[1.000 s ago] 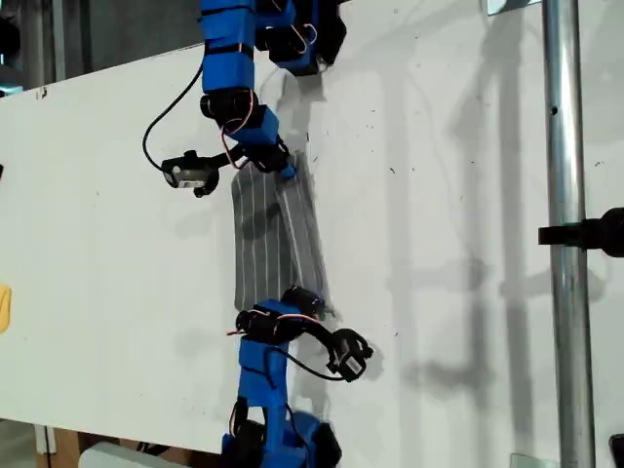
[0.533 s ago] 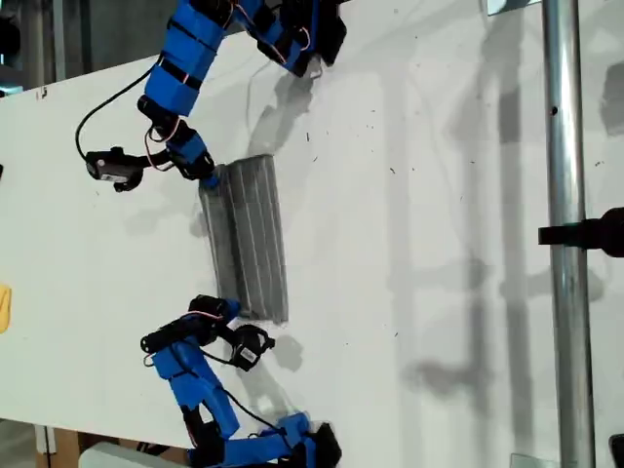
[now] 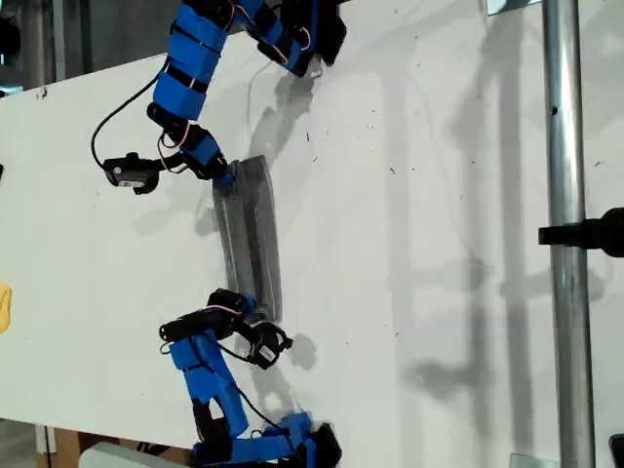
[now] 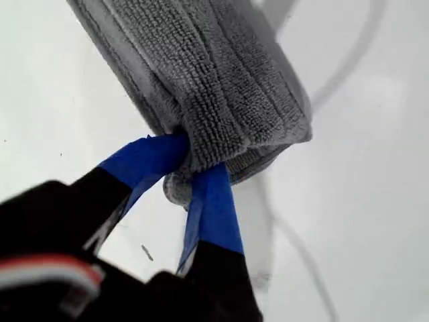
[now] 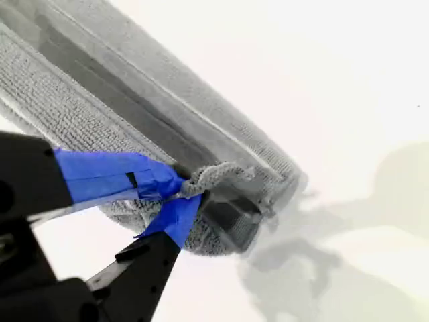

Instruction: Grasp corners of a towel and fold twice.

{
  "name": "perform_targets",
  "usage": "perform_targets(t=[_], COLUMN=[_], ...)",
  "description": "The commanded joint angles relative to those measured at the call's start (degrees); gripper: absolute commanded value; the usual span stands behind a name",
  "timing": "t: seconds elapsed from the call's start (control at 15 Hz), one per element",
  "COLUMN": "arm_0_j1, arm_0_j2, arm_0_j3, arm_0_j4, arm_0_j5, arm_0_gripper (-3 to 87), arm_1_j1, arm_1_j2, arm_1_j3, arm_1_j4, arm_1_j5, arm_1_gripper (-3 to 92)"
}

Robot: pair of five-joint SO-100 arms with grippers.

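The grey striped towel (image 3: 249, 239) is lying folded into a narrow strip (layers stacked), both ends' corners (image 4: 201, 157) pinched.

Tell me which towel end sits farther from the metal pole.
The end at the exterior view's top; the towel slants, its bottom end nearer the pole.

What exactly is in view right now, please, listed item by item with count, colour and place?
towel: one, grey with pale stripes, folded into a narrow strip mid-table, an end pinched in each pincer.
table: one, white, fills the exterior view.
metal pole: one, silver, upright at the exterior view's right.
black clamp: one, on the pole.
arms: two, blue, entering from the exterior view's top and bottom.
my first gripper: pincer shut on a towel end.
my second gripper: pincer shut on a towel end.
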Motion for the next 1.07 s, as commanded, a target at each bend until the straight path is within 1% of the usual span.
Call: perform_targets(t=[0.0,0.13,0.27,0.4,0.53,0.6,0.67,0.73,0.8,1.0], arm_0_j1=[4.04,5.54,4.04,2.29,-0.97,-1.58,-2.02,-2.29,-2.81,-3.60], arm_0_j2=[-1.05,-4.22,-9.32,-13.18,-14.94,-14.15,-12.04,-8.53,-4.13,12.13], arm_0_j3=[-1.49,-1.05,-1.05,-1.23,-1.41,-1.58,0.09,3.25,7.21,20.48], arm_0_j4=[0.79,0.44,0.26,-1.05,-0.62,0.79,1.49,1.67,1.67,1.67], arm_0_j5=[-3.16,-5.54,-5.80,-5.27,-4.48,-4.04,-4.92,-6.50,-8.00,-15.12], arm_0_gripper=[-1.6,-0.3,-0.2,0.8,7.3,11.9,18.4,23.6,25.6,25.8], arm_1_j1=[-1.93,-2.99,-3.34,-1.85,0.09,1.05,1.93,2.72,3.43,5.10], arm_1_j2=[0.09,-2.90,-9.14,-16.26,-18.63,-18.28,-17.40,-16.79,-15.82,-4.13], arm_1_j3=[2.37,4.57,4.66,3.87,1.93,1.58,1.58,1.41,0.79,2.37], arm_1_j4=[0.44,-2.20,-5.80,-9.49,-9.49,-8.17,-6.77,-4.83,-1.67,6.86], arm_1_j5=[2.99,4.31,4.92,4.92,4.48,4.48,4.75,4.83,5.80,9.14], arm_1_gripper=[-0.3,-0.3,-0.3,-0.3,-0.3,-0.3,-0.3,6.0,15.0,31.8])
